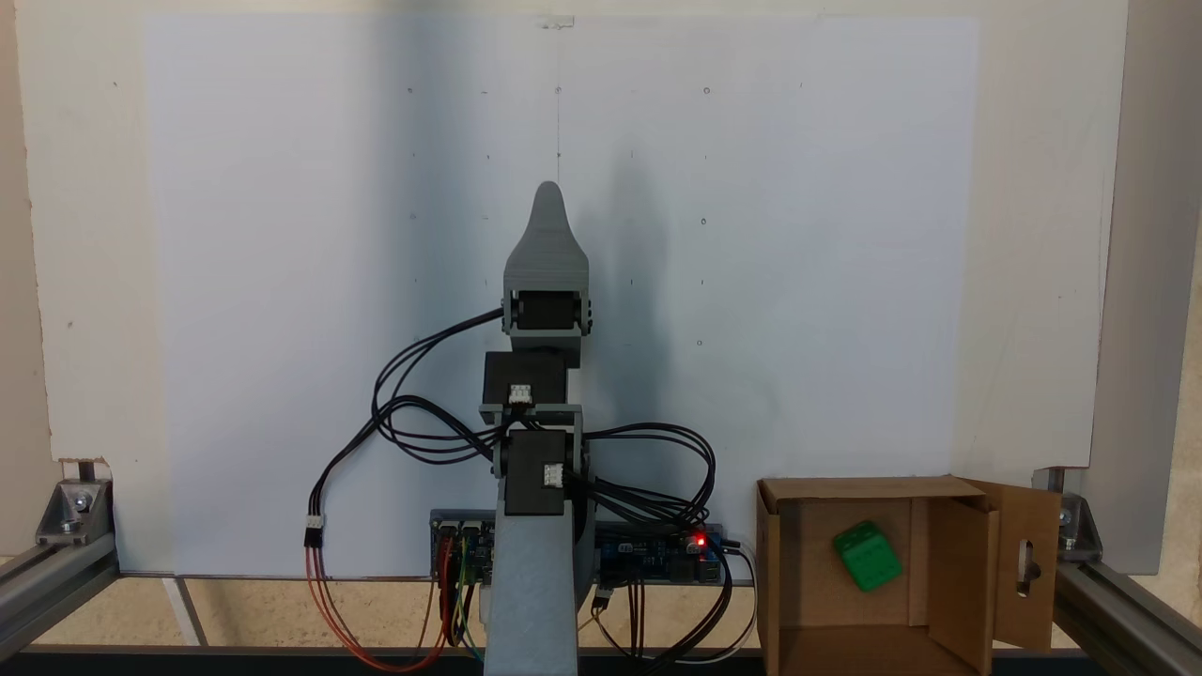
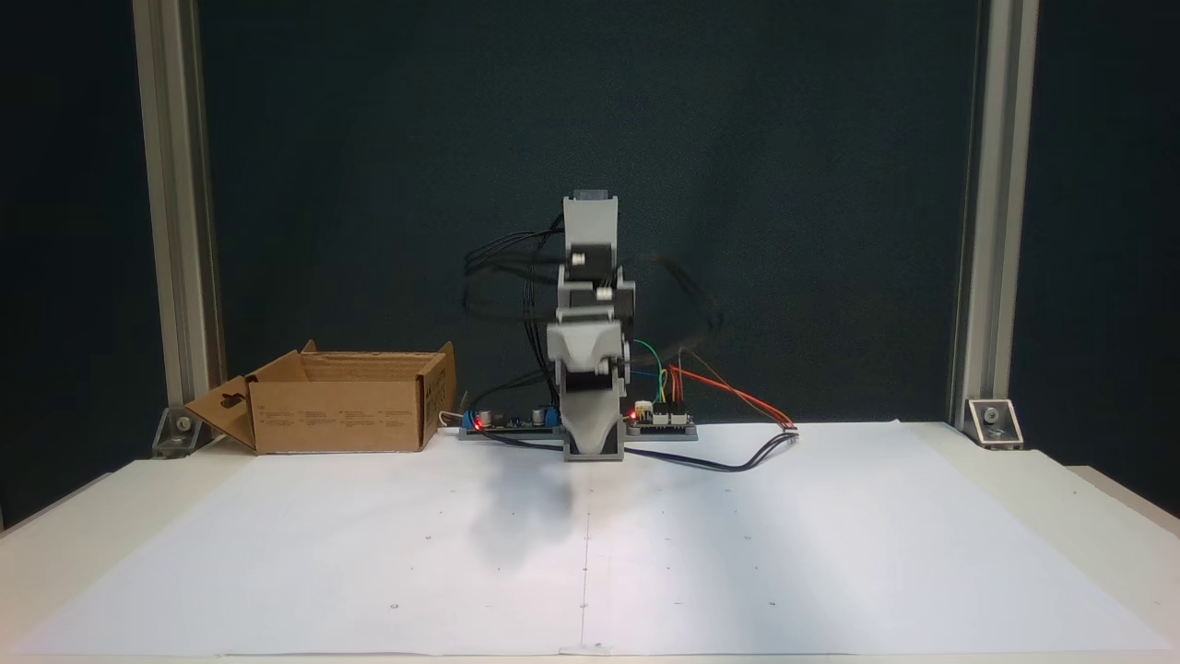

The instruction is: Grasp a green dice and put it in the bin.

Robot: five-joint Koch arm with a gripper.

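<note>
In a fixed view the claw (image 1: 548, 202) is pointing nearly level over the white-papered desk (image 1: 282, 282), its jaws overlapping, so I cannot tell its opening. Rightward, the green dice (image 1: 867, 556) is lying inside the bin (image 1: 775, 582).

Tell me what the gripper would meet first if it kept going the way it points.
Probably nothing on the desk: the grey gripper looks nearly level over bare paper, though depth is unclear.
</note>
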